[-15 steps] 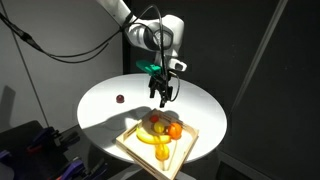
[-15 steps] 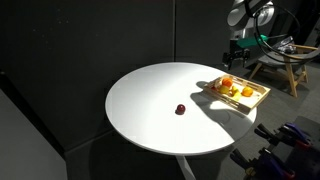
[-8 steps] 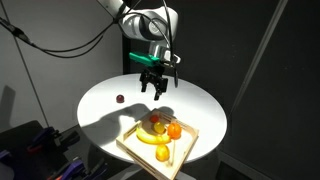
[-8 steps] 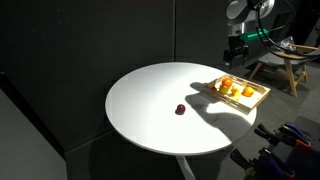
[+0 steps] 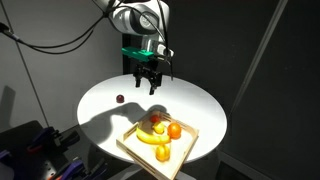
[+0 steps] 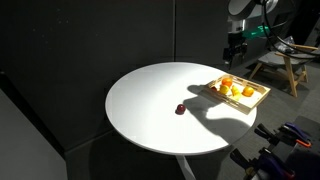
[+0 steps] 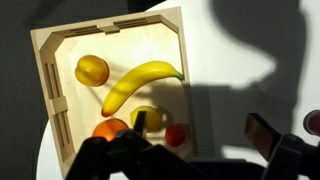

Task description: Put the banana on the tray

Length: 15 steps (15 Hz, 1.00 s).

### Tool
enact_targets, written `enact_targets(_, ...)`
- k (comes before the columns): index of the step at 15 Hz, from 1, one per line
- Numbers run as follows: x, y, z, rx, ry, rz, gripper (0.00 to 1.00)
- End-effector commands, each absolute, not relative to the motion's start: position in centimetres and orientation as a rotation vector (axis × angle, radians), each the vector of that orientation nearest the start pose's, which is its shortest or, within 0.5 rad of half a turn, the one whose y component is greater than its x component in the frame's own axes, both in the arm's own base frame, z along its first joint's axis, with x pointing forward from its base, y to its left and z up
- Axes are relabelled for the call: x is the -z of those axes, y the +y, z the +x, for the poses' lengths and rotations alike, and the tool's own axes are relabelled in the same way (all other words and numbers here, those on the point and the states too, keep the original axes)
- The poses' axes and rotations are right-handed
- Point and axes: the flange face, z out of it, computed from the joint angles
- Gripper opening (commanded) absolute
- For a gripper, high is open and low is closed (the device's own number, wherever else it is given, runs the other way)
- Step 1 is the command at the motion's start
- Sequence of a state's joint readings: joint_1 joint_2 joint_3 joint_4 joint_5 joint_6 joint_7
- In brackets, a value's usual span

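In both exterior views the tray (image 5: 126,146) sits on the table (image 5: 105,118) at its edge. In the wrist view the banana (image 7: 140,82) lies slantwise across the tray's middle. One round fruit (image 7: 92,70) lies in the tray just up and left of it, near the rim. Three more fruits (image 7: 111,128) cluster below the banana, close together. A small fruit (image 5: 119,98) lies alone on the table, well apart from the tray. My gripper (image 5: 150,88) hangs above the table in an exterior view, behind the tray and right of the small fruit.
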State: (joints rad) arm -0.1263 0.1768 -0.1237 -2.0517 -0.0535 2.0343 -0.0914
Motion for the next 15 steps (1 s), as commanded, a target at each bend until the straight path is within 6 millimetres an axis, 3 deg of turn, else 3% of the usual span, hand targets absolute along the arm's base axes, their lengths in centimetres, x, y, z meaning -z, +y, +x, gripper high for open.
enact_targets(1, -35.7, -13.0, 52.8, -0.203, 0.129, -3.154, 1.00)
enact_targets(7, -37.6, -11.4, 52.1, -0.071, 0.133, -3.145, 1.00)
enact_targets(15, -40.2, -9.3, 49.8, -0.030, 0.132, -3.148, 1.00)
